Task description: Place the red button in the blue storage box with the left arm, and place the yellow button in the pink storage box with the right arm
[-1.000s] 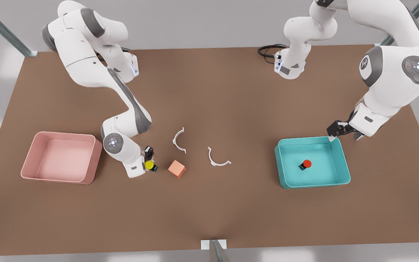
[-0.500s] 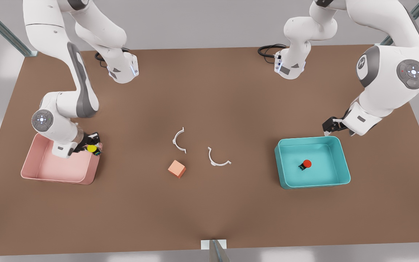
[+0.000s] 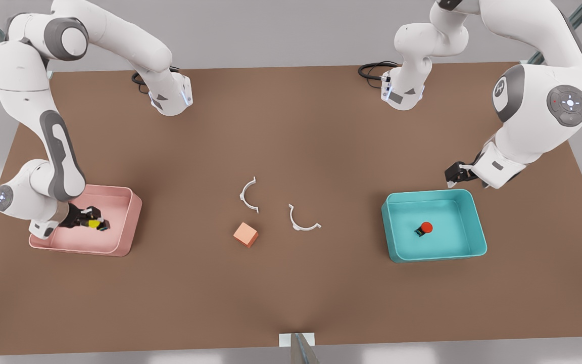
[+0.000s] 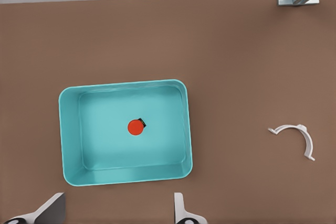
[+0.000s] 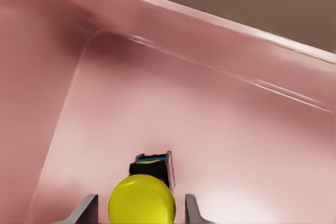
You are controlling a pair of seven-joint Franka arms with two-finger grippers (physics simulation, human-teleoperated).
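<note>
- Here, my right gripper (image 3: 95,222) hangs inside the pink storage box (image 3: 128,222), its fingers parted around the yellow button (image 3: 94,223); the right wrist view shows the button just above the box floor.
- My left gripper (image 3: 453,176) waits just beyond the far rim of the blue storage box (image 3: 477,222), fingers (image 4: 179,211) spread and holding nothing.
- The red button (image 3: 426,227) lies on the floor of the blue box, near its middle.
- Between the boxes, on the brown table (image 3: 291,298), lie an orange cube (image 3: 245,234) and two white curved pieces (image 3: 248,196), well apart from both boxes.
</note>
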